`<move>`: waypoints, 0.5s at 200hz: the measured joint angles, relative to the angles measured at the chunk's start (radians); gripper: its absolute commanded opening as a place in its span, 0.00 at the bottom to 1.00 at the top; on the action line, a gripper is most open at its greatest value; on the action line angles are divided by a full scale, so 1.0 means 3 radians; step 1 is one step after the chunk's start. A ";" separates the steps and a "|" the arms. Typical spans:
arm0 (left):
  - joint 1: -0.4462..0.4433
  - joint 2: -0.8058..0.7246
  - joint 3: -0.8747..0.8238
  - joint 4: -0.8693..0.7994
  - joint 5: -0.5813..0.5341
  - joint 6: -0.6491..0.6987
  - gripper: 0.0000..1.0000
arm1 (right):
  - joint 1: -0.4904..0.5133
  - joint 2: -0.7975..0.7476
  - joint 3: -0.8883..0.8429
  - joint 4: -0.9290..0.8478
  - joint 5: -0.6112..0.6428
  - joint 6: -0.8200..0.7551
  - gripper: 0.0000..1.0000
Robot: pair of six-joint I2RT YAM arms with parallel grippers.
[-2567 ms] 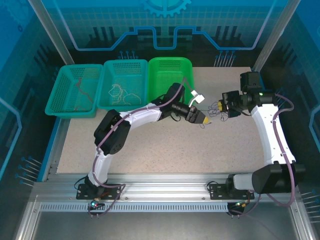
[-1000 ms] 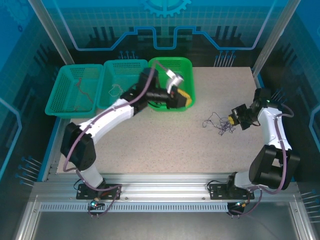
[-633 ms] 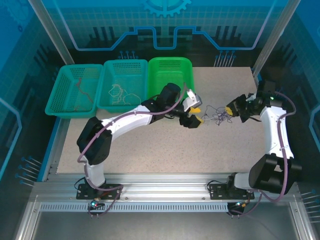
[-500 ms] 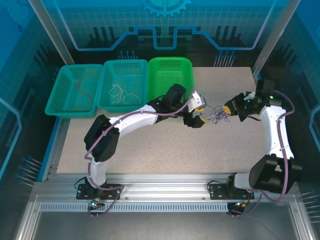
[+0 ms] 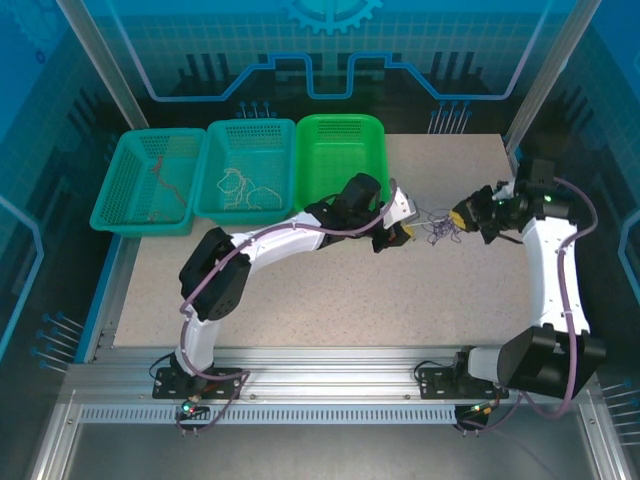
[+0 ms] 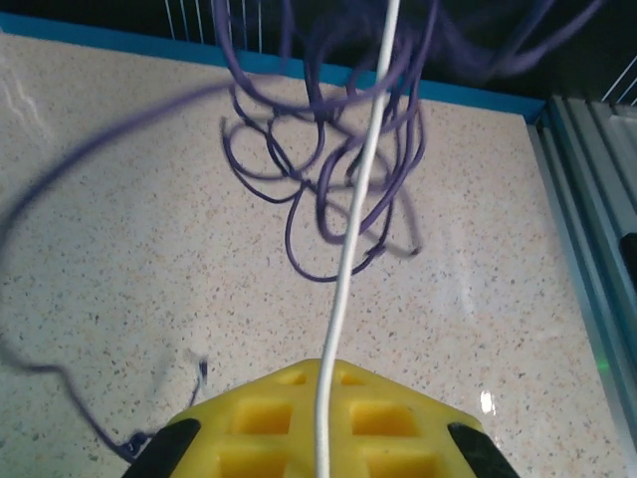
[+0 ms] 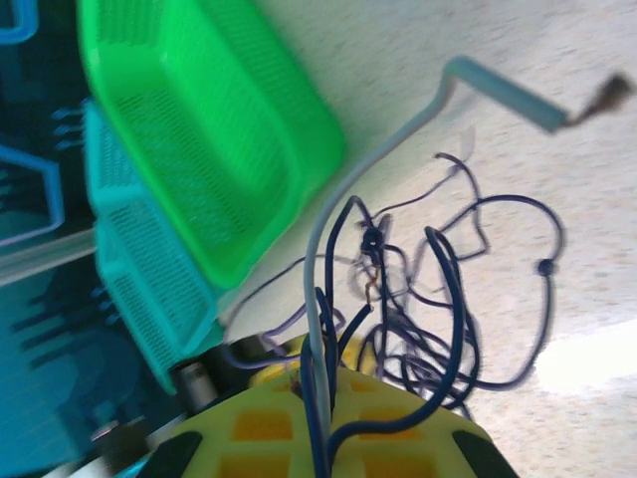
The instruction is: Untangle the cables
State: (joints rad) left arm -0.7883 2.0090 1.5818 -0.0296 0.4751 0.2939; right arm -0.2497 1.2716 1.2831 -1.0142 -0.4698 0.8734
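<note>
The tangle of dark purple cables [image 5: 437,222] spreads over the speckled surface [image 5: 300,300], with the left claw [image 5: 398,232] at its 9 o'clock and the right claw [image 5: 461,214] at its 3 o'clock. The left claw's yellow tips are pressed together on a white cable [image 6: 350,249] running toward 12 o'clock through the purple loops. The right claw is likewise closed, pinching purple strands and a pale one.
</note>
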 measured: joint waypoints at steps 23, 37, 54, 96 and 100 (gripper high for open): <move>-0.0046 -0.0182 -0.0022 0.0058 0.0107 -0.0154 0.00 | -0.0011 -0.0103 -0.0484 0.0042 0.0188 -0.0066 0.25; -0.0048 -0.0310 -0.0072 0.0061 0.0183 -0.0254 0.00 | -0.0051 -0.0076 -0.0724 0.0090 0.0347 -0.0161 0.39; -0.0024 -0.0420 -0.0125 0.0071 0.0242 -0.0359 0.00 | -0.0064 -0.0070 -0.0874 0.0104 0.0380 -0.0285 0.66; -0.0009 -0.0449 -0.0256 0.0100 0.0280 -0.0559 0.00 | -0.0041 -0.0680 -0.0961 0.0346 0.0215 -0.0847 0.91; -0.0009 -0.0449 -0.0264 0.0100 0.0280 -0.0573 0.00 | -0.0029 -0.0792 -0.0997 0.0390 0.0188 -0.0910 0.91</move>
State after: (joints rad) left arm -0.7910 1.8744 1.5024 0.0006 0.5591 0.1219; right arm -0.2584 1.0340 0.9840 -0.8970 -0.4133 0.6003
